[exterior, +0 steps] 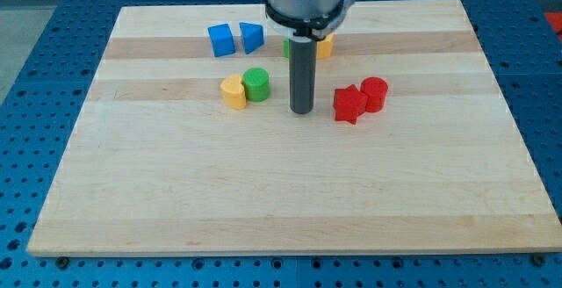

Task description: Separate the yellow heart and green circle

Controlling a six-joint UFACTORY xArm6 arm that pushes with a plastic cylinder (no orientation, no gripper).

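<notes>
The yellow heart [233,92] and the green circle [256,84] sit touching each other left of the board's middle, the heart at the left, the circle at its upper right. My tip [302,111] rests on the board a short way to the right of the green circle, apart from it, and left of the red blocks.
A red star [349,104] touches a red cylinder [374,93] right of the tip. Two blue blocks [221,39] [251,36] lie near the view's top. A green block [286,47] and a yellow block [325,46] are partly hidden behind the rod. Wooden board [290,200].
</notes>
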